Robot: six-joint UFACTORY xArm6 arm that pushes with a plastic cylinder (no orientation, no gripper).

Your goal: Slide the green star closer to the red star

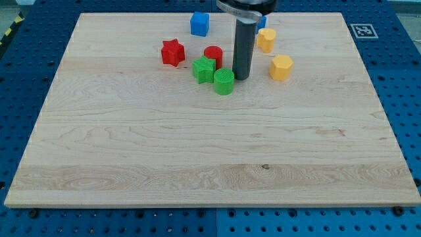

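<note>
While nothing on this arm can open, close or grasp, since it ends in a plain rod, the wooden board dominates the view and carries every block in its upper half. My tip stands just to the view's right of the green cylinder, touching or nearly so. The green star sits just left of that cylinder, apparently touching it, with the red cylinder close behind. The red star lies near, up and to the view's left of the green star. Two yellow blocks and a blue cube sit farther off. I judge the green star light, stiff and quick to slide; its points may make it spin, so push on its lower right side, aimed up-left.
</note>
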